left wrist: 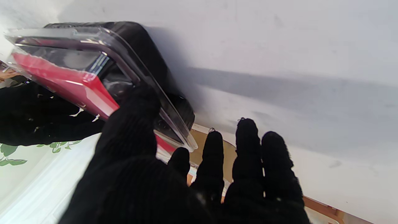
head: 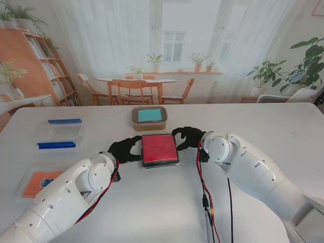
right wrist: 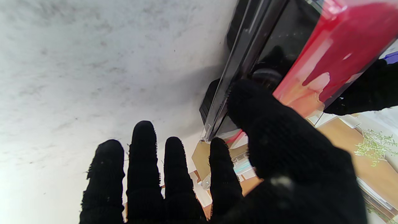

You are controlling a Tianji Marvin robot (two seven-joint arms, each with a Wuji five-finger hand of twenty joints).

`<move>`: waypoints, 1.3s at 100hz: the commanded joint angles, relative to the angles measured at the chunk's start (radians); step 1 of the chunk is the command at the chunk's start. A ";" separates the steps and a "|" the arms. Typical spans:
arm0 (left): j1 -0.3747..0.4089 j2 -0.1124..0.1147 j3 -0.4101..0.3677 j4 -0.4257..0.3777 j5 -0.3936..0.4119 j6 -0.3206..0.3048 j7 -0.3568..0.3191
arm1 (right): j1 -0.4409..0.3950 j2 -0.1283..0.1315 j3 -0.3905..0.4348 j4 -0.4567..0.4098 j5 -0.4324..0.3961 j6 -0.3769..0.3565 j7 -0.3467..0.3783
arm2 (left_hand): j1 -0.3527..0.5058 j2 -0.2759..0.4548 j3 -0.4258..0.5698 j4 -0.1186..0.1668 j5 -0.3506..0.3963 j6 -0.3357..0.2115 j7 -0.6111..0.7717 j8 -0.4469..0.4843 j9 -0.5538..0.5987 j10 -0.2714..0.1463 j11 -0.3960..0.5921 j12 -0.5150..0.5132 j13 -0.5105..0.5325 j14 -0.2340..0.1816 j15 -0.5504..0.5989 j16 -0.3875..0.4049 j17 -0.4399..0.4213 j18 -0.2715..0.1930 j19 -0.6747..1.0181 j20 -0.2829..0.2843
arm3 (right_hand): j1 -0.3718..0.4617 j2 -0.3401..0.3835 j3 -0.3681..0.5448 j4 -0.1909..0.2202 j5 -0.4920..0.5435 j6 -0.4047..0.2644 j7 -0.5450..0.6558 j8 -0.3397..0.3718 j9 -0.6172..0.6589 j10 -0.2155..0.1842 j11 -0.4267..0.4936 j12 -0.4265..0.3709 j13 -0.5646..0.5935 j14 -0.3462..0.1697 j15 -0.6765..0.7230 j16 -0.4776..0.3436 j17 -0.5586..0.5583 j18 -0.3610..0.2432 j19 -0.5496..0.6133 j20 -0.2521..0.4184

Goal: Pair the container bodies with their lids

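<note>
- Step in hand: seating red lid [head: 159, 148] on black box [left wrist: 155, 59], centre of stand frame.
- Left hand [head: 125, 149] and right hand [head: 188, 137] flank the box; thumbs on the lid, remaining fingers spread, neither closed round it.
- Next, likely: press corners down evenly until lid snaps.
- Teal-lid box [head: 149, 117] just behind: little room there.
- Blue-edged tub [head: 59, 133] and orange lid [head: 40, 182] at left, unpaired; bare desk [head: 273, 126] right.
</note>
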 commanded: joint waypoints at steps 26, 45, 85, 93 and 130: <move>-0.007 -0.015 0.034 0.023 -0.031 0.016 -0.045 | -0.011 -0.020 -0.020 0.013 0.014 -0.008 0.036 | 0.009 -0.040 -0.047 -0.019 0.056 -0.078 0.306 -0.014 -0.022 -0.002 0.063 -0.011 -0.026 -0.004 -0.009 -0.009 -0.015 -0.033 -0.017 0.010 | -0.039 -0.025 -0.078 -0.035 0.130 0.098 0.059 -0.029 -0.020 -0.007 0.000 0.009 -0.019 -0.021 -0.003 0.002 -0.010 -0.014 -0.003 0.020; -0.017 -0.016 0.040 0.031 -0.049 0.030 -0.056 | -0.009 -0.020 -0.020 0.015 0.024 -0.002 0.049 | -0.006 0.000 -0.058 -0.024 0.071 -0.074 0.301 -0.025 -0.021 0.001 0.073 -0.010 -0.029 -0.001 -0.011 -0.010 -0.015 -0.033 -0.017 0.010 | -0.041 -0.026 -0.077 -0.035 0.195 0.155 0.051 -0.039 -0.013 -0.004 -0.003 0.009 -0.019 -0.020 -0.003 0.001 -0.010 -0.014 -0.003 0.020; -0.025 -0.013 0.048 0.034 -0.062 0.047 -0.079 | -0.006 -0.023 -0.035 0.036 0.020 -0.010 0.045 | -0.001 0.020 -0.081 -0.028 0.101 -0.081 0.287 -0.038 -0.021 0.003 0.085 -0.013 -0.033 0.001 -0.014 -0.010 -0.015 -0.034 -0.028 0.005 | -0.044 -0.020 -0.076 -0.035 0.144 0.131 -0.010 -0.056 -0.021 -0.005 -0.014 0.004 -0.023 -0.022 -0.004 0.000 -0.010 -0.014 -0.003 0.021; -0.025 -0.012 0.048 0.035 -0.059 0.043 -0.080 | -0.010 -0.023 -0.034 0.036 0.011 -0.012 0.036 | 0.004 0.014 -0.081 -0.026 0.092 -0.091 0.284 -0.038 -0.022 0.002 0.085 -0.014 -0.034 -0.001 -0.014 -0.011 -0.014 -0.034 -0.030 0.005 | -0.044 -0.019 -0.076 -0.035 0.126 0.118 -0.009 -0.051 -0.029 -0.007 -0.012 0.006 -0.024 -0.023 -0.004 0.000 -0.010 -0.014 -0.003 0.021; -0.006 -0.014 0.022 0.022 -0.051 0.023 -0.057 | -0.035 -0.024 -0.010 0.025 -0.016 -0.021 -0.017 | 0.004 0.015 -0.084 -0.020 0.074 -0.101 0.288 -0.037 -0.022 -0.001 0.079 -0.020 -0.035 -0.002 -0.015 -0.011 -0.014 -0.035 -0.037 0.003 | -0.040 -0.015 -0.078 -0.033 0.058 0.086 0.012 -0.027 -0.038 -0.013 -0.014 0.001 -0.021 -0.028 -0.001 0.004 -0.001 -0.023 0.005 0.022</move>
